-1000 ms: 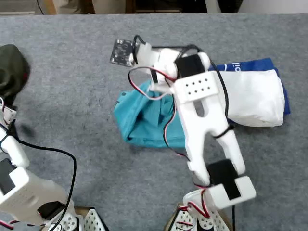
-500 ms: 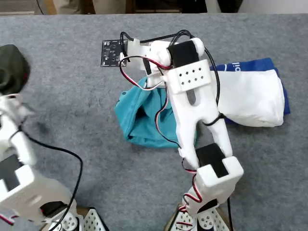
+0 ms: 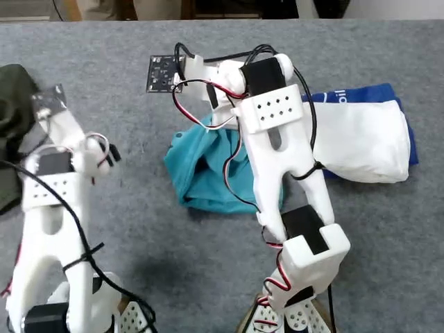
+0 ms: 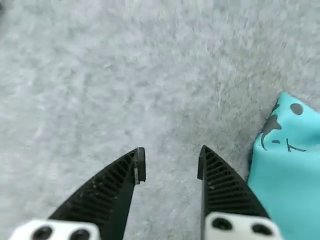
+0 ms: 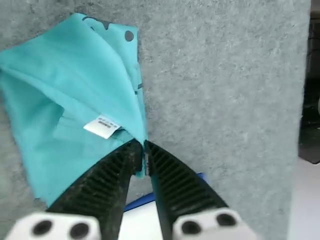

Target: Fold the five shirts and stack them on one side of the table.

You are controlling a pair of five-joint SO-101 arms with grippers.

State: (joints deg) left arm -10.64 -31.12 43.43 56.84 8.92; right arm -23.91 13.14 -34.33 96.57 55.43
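teal shirt (image 3: 208, 173): bright turquoise, crumpled in a loose bunch near the middle of the table (image 3: 104, 41), with soft folds, a small white neck label and a little dark print at one edge.
right gripper (image 5: 141, 147): jaws pinched together on an edge of the teal shirt, close to the label.
left gripper (image 4: 170, 162): jaws spread apart and holding nothing, over bare grey table just beside the shirt's printed edge.
white shirt (image 3: 364, 142): folded into a rectangle, lying on a folded blue shirt (image 3: 361, 94), on the right arm's side.
dark green shirt (image 3: 14, 104): rumpled heap at the table's far left edge.
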